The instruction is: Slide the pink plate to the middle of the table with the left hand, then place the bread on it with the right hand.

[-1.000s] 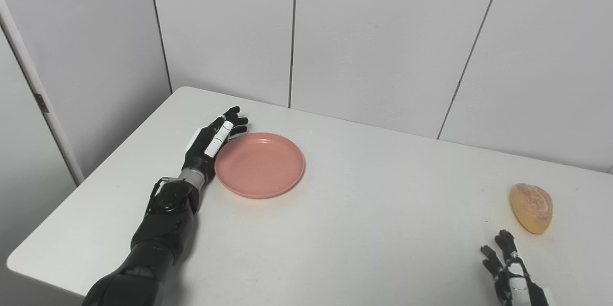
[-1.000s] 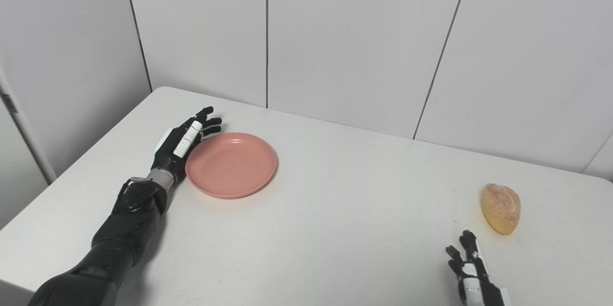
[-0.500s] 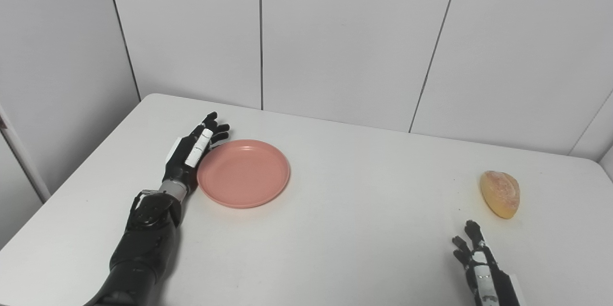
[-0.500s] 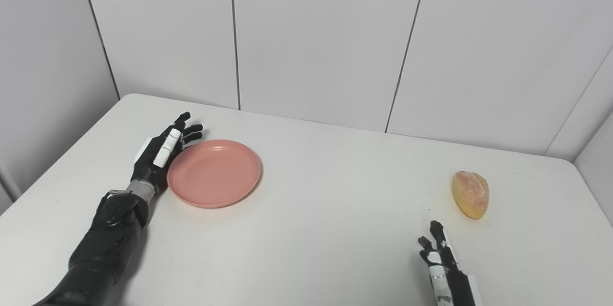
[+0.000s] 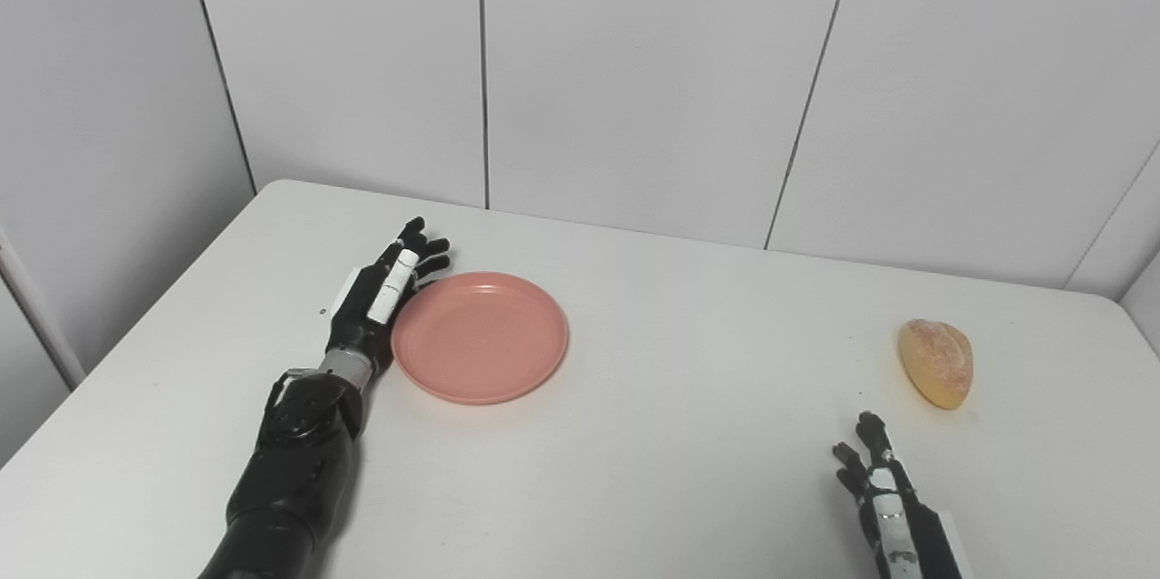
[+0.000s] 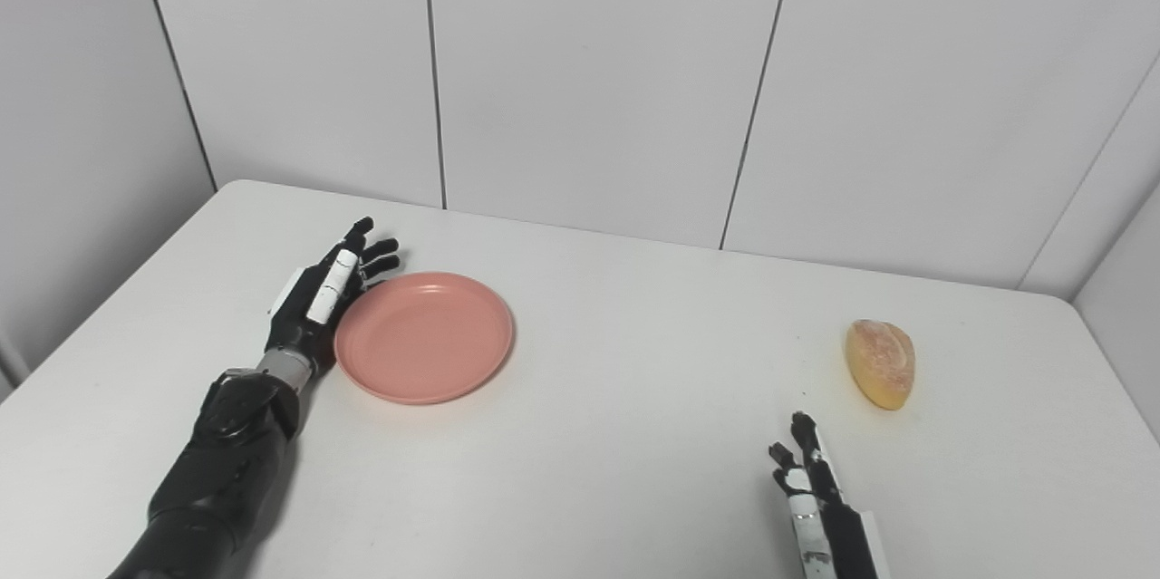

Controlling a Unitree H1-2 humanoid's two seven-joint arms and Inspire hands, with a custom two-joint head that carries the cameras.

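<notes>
While the pink plate (image 5: pixel 480 337) lies left of frame centre, the spread left hand (image 5: pixel 382 294) is pressed flat to its rim; steady sideways pressure is advised. Bread (image 5: pixel 936 362) sits right, above the empty, splayed right hand (image 5: pixel 881 488).

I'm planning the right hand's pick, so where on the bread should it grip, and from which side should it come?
Grip the bread across its narrow middle, coming from above. It lies flat and alone on the table, long axis running away from the robot, so its two long flanks look free for fingers and thumb. The right hand sits open just short of it, so the reach looks short.
</notes>
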